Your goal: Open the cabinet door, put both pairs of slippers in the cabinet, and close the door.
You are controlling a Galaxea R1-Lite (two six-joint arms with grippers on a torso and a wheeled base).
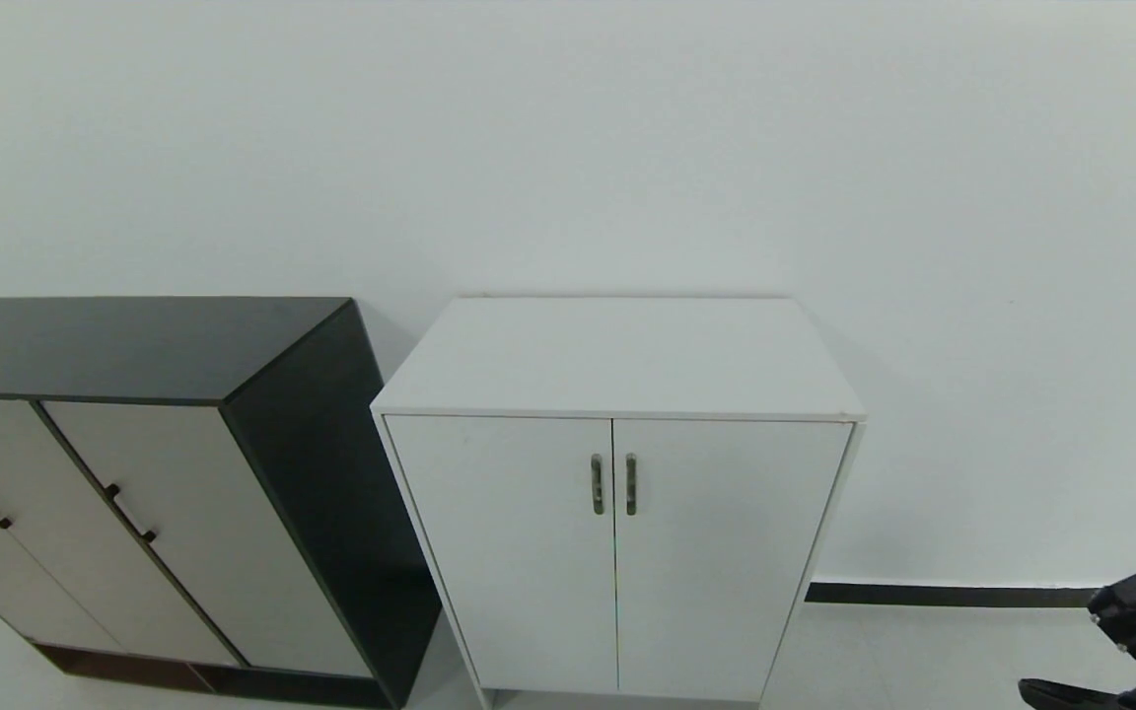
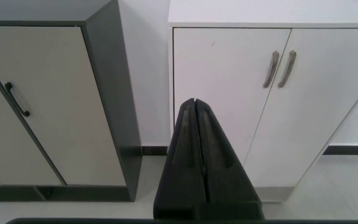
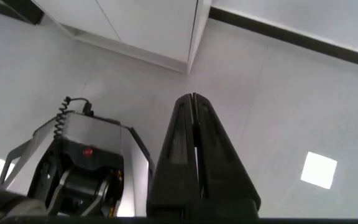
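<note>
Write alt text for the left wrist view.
The shut left claw points toward a white cabinet whose two doors are closed, grey handles side by side. A dark cabinet with pale doors stands beside it.

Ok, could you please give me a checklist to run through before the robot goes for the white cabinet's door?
1. The white cabinet is shut and waiting to be opened: ok.
2. Its two handles have nothing in front of them: ok.
3. The left gripper is open to take a handle: not ok, it is shut.
4. The right gripper is open: not ok, it is shut, pointing at the floor.
5. The left gripper faces the white cabinet and is apart from it: ok.
6. Where the slippers lie: cannot tell.
</note>
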